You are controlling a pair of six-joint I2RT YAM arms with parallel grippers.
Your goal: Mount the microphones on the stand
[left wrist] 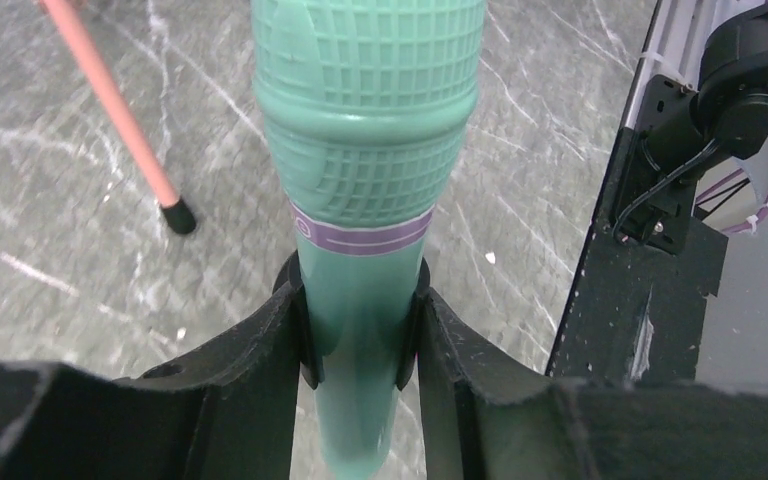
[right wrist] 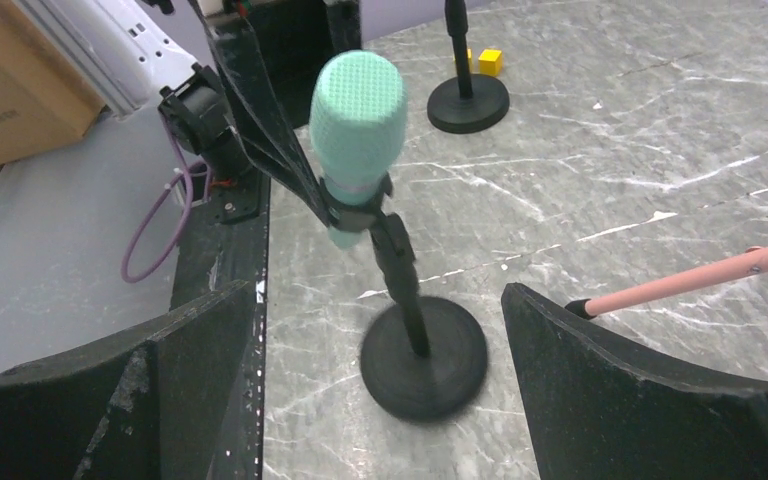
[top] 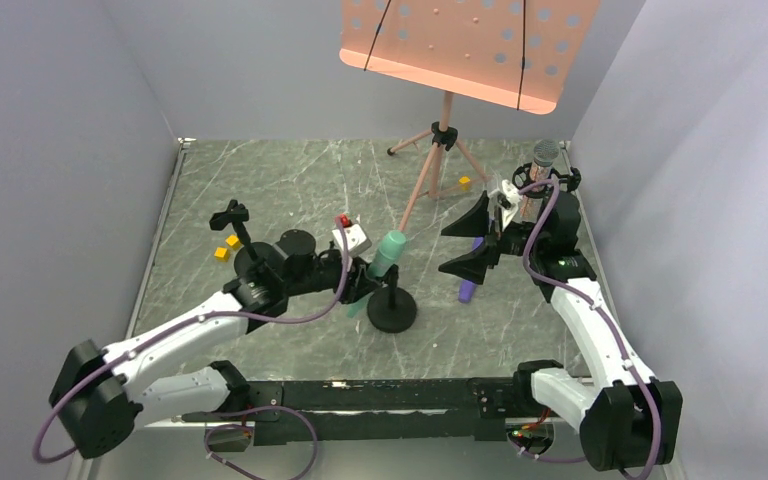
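My left gripper (top: 368, 280) is shut on the mint green microphone (top: 390, 250), tilted head up over the middle black stand (top: 392, 312). In the left wrist view the fingers (left wrist: 265, 370) pinch its handle (left wrist: 360, 300), with the stand's black clip hugging it between them. The right wrist view shows this microphone (right wrist: 355, 110) seated in the clip atop the stand (right wrist: 423, 360). My right gripper (top: 472, 240) is open and empty, facing it (right wrist: 378, 292). The purple microphone (top: 468, 288) lies on the table, partly hidden. The silver-pink microphone (top: 545, 153) stands in the back right stand.
An empty black stand (top: 234, 222) is at the left, also in the right wrist view (right wrist: 467, 100). A pink music stand (top: 445, 140) rises at the back; one leg (right wrist: 700, 282) is near my right finger. There are yellow blocks (top: 227, 247).
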